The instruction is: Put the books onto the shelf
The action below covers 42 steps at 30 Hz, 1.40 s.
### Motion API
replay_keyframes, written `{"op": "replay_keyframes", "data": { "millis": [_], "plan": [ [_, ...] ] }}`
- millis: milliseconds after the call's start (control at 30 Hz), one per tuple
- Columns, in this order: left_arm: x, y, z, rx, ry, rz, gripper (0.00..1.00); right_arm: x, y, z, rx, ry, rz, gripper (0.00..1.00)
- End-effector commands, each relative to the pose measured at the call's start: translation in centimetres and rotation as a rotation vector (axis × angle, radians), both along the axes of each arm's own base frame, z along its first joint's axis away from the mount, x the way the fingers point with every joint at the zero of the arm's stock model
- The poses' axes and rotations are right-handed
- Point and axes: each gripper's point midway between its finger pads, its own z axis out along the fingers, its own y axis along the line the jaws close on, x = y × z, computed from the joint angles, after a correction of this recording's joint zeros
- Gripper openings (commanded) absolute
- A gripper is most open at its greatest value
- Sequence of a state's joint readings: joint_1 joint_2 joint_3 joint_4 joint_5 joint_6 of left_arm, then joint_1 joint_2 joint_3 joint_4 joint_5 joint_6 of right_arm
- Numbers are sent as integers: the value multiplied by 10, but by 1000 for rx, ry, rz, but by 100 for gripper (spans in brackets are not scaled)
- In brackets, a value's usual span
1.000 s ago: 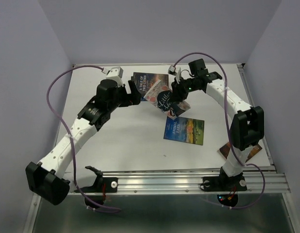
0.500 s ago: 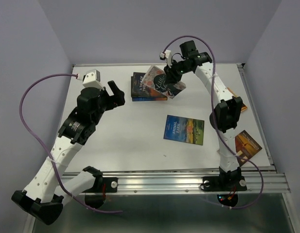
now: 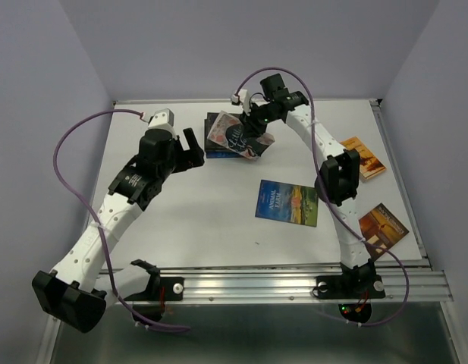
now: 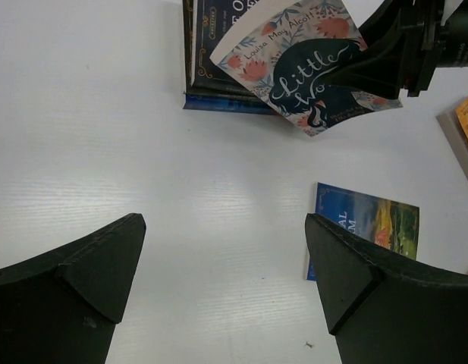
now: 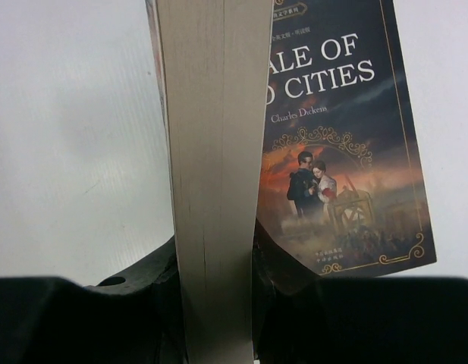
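Our right pincer (image 3: pixel 253 127) is clamped on the floral book (image 3: pixel 235 135), held tilted over the dark stack (image 3: pixel 213 149); we cannot tell whether they touch. Just left of the stack, our left pincer (image 3: pixel 194 149) is spread wide, holding nothing. In front of the stack, a blue-orange book (image 3: pixel 287 202) lies flat on the counter (image 3: pixel 180 220). Well right of the stack lie an orange book (image 3: pixel 362 157) and a brown book (image 3: pixel 382 224).

My right claw (image 3: pixel 251 130) holds the pink-teal floral paperback (image 3: pixel 235 136) over the dark blue book stack (image 4: pixel 207 45) at the white table's (image 3: pixel 180 220) back. Nearer lies the blue-orange landscape paperback (image 3: pixel 287 202); the orange paperback (image 3: pixel 362 157) and the brown paperback (image 3: pixel 382 223) lie rightmost.
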<state>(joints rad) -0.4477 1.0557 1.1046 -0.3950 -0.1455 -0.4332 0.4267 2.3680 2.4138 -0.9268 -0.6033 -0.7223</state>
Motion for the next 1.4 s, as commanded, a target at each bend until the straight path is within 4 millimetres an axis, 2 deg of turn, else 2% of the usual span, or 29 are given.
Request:
{"op": "replay_keyframes", "data": {
  "millis": [0, 167, 233, 333, 367, 400, 433, 533, 600, 667, 700, 767, 800, 1033, 1133, 1167, 1200, 1300, 1367],
  "plan": [
    [4, -5, -8, 1, 10, -34, 99, 53, 8, 28, 62, -216, -57, 5],
    [7, -11, -21, -16, 44, -68, 99, 60, 19, 33, 129, -211, -72, 6],
    [8, -12, -24, -19, 54, -72, 99, 52, 28, 51, 202, -206, -36, 6],
    [9, -11, -26, -22, 57, -77, 99, 41, 36, 69, 272, -164, -19, 6],
    [9, -11, -26, -22, 56, -79, 99, 34, 36, 85, 299, -164, -11, 6],
    [9, -10, -25, -28, 48, -79, 99, 28, 39, 92, 329, -142, -7, 6],
    [9, -9, -24, -32, 43, -78, 99, 25, 38, 111, 378, -104, -66, 7],
    [10, -10, -23, -54, 36, -92, 99, 35, 38, 131, 450, -82, -180, 6],
    [12, -8, -25, -52, 45, -92, 99, 44, 40, 135, 498, -30, -264, 7],
    [13, -7, -26, -52, 48, -89, 99, 52, 41, 130, 518, 4, -315, 8],
    [13, -7, -28, -53, 55, -94, 99, 62, 38, 117, 515, 18, -341, 8],
    [15, -6, -29, -57, 58, -92, 99, 70, 35, 113, 537, 50, -383, 9],
    [15, -5, -29, -58, 60, -92, 99, 72, 38, 102, 535, 74, -380, 10],
    [21, -5, -40, -73, 97, -97, 99, 92, 23, 75, 601, 189, -422, 24],
    [23, -6, -44, -80, 112, -102, 99, 95, 23, 60, 613, 234, -414, 25],
    [23, -8, -44, -85, 115, -108, 99, 100, 19, 49, 613, 262, -430, 27],
    [24, -8, -45, -86, 119, -107, 99, 102, 15, 46, 617, 273, -433, 30],
    [29, -9, -43, -103, 111, -104, 99, 101, 18, 25, 608, 325, -436, 36],
    [31, -11, -42, -111, 111, -103, 99, 101, 18, 19, 601, 335, -437, 51]
  ]
}}
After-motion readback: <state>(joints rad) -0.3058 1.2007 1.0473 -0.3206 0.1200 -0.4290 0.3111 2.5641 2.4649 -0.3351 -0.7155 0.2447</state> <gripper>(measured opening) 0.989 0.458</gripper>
